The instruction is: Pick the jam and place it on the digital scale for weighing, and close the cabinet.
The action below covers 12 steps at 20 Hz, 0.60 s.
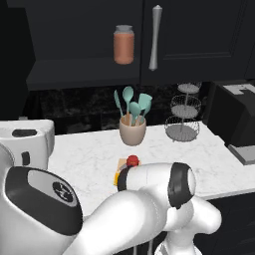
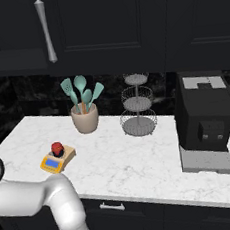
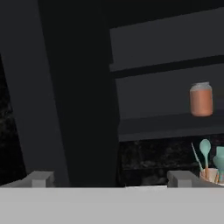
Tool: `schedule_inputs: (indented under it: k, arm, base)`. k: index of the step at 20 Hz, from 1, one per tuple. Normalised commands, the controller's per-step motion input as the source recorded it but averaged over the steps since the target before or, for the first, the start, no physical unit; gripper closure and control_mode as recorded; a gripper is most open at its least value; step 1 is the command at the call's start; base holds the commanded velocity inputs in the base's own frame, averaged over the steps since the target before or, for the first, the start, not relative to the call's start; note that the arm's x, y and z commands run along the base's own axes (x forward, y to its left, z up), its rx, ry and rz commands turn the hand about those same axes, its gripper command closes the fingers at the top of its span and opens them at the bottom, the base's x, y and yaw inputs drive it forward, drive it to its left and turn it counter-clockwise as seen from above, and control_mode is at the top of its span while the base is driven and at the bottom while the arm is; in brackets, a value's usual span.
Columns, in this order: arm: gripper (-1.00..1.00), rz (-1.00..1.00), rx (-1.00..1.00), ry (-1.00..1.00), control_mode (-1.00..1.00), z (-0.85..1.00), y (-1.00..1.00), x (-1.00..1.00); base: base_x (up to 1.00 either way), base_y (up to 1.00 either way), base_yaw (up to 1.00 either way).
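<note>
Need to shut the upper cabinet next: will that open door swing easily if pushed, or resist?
The cabinet door looks like a stiff flat panel, so it probably swings as one piece without flexing. The open gripper faces its edge; a push there may slip off. The orange jar sits inside, likely clear.

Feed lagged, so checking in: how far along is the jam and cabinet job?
Done: the jam sits on the digital scale. In hand: nothing held; the open gripper faces the cabinet's open left door. Left: closing that door; the shelf with the orange-brown jar stands exposed.

A utensil cup [image 2: 85, 119] stands beside a wire tiered stand [image 2: 137, 107], with a coffee machine [image 2: 206, 120] farther right.
</note>
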Motion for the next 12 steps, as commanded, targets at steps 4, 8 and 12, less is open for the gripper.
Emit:
schedule_inputs:
  k: [4, 8, 12]
  arm:
    - [-1.0, -0.34, 0.02, 0.02, -1.0, -0.01, -0.99, 1.0]
    - [-1.0, -0.31, 0.02, 0.1, -1.0, -0.06, -1.0, 1.0]
    - [-1.0, -0.25, 0.04, 0.15, -1.0, -0.04, -1.0, 1.0]
  base:
    - [0.0, 0.0, 0.0]
    - [0.0, 0.0, 0.0]
    - [0.0, 0.0, 0.0]
